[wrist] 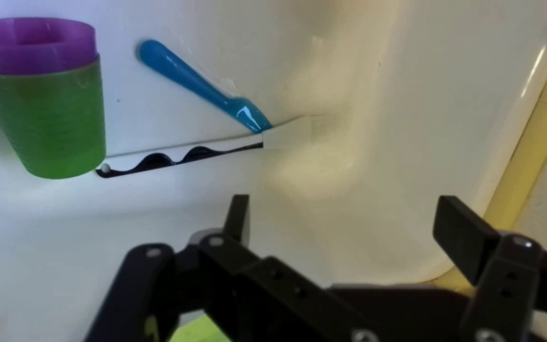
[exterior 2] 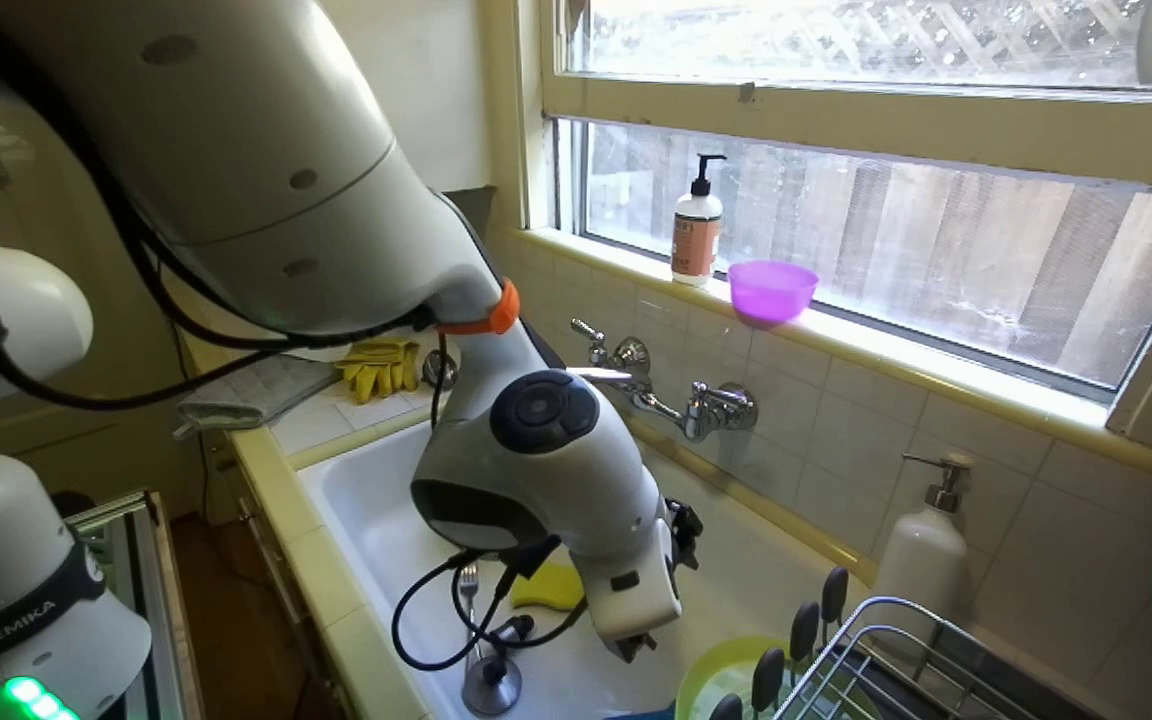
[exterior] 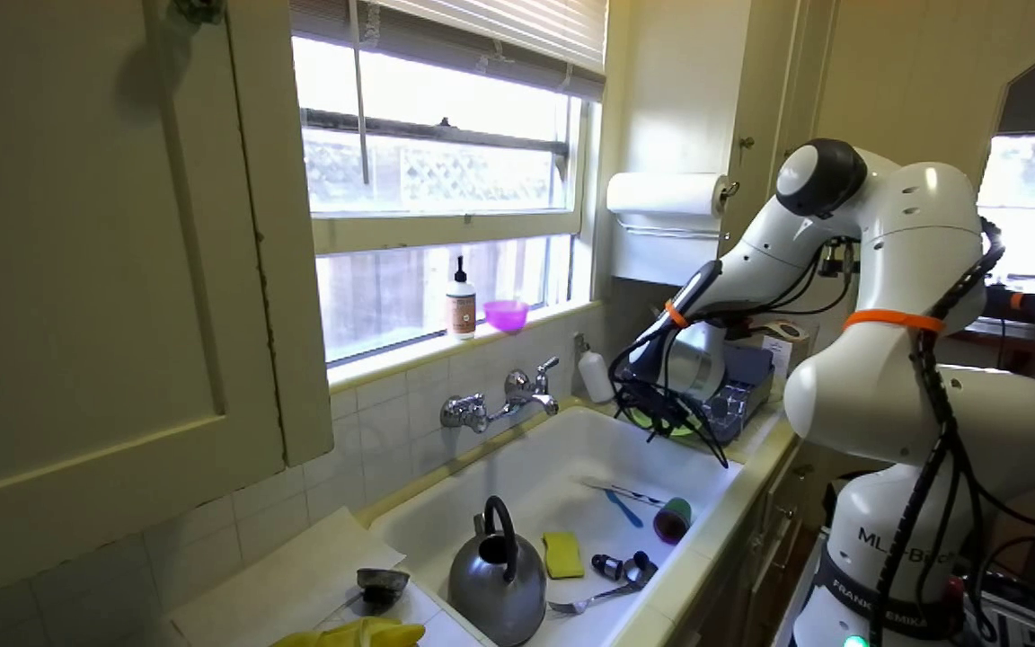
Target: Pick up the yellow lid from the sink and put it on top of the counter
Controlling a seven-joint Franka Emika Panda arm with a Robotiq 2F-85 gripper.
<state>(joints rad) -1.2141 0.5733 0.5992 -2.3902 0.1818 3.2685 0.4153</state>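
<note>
1. The black two-fingered gripper is hanging above the glossy white sink, holding its fingers spread wide, released.
2. Near it, partly hidden, a round yellow-green piece is lying beside the silver wire rack.
3. In the sink, a slim blue plastic utensil is touching a white-and-black one near the nested purple and green plastic cups.
4. Farther from the gripper, a flat rectangular yellow piece is lying in the sink near the rounded grey metal kettle; which yellow piece is the lid, I cannot tell.
</note>
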